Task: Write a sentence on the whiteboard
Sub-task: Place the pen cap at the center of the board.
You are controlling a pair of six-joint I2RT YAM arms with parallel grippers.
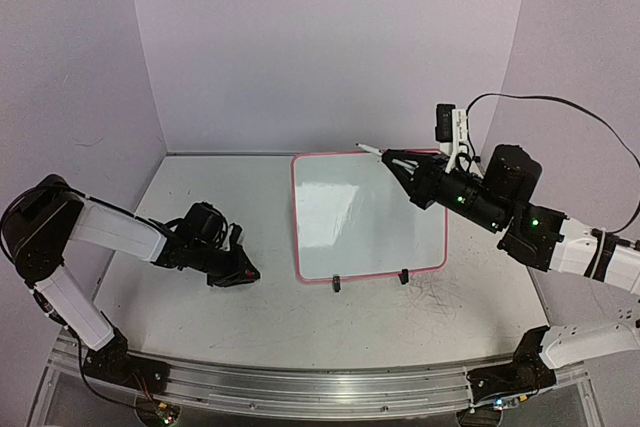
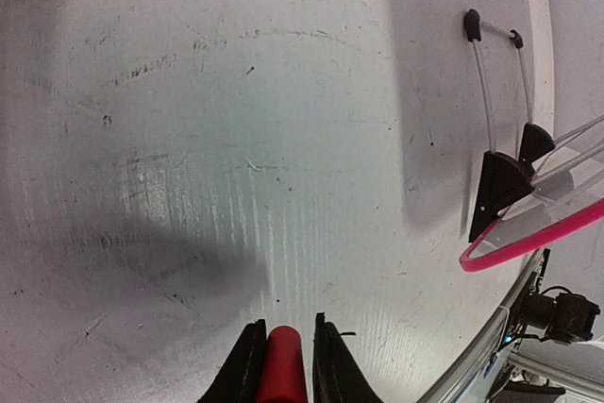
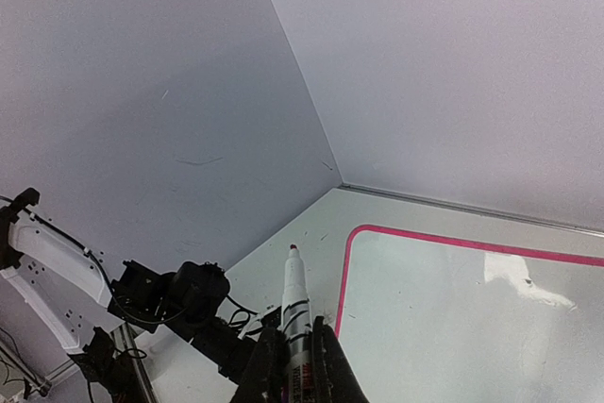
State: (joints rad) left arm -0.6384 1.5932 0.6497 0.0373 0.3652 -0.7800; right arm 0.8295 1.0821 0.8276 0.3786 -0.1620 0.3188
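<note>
The whiteboard [image 1: 365, 217] [image 3: 472, 309] lies flat mid-table with a pink rim, and its white face is blank; the sentence is not in view. My right gripper [image 1: 400, 162] [image 3: 294, 323] hovers over the board's far edge, shut on a white marker [image 1: 372, 151] [image 3: 294, 290] that is uncapped, its red tip pointing away. My left gripper [image 1: 248, 275] [image 2: 284, 326] sits low over the table left of the board. Its jaws are slightly parted around a red marker cap [image 2: 281, 365], with a thin gap on the right side.
Two black clip feet [image 1: 337, 284] [image 1: 404, 276] hold the board's near edge; one clip [image 2: 500, 186] with wire handles and the pink rim [image 2: 528, 243] show in the left wrist view. Grey walls close the back and sides. The scuffed table [image 1: 200, 327] surrounds the board.
</note>
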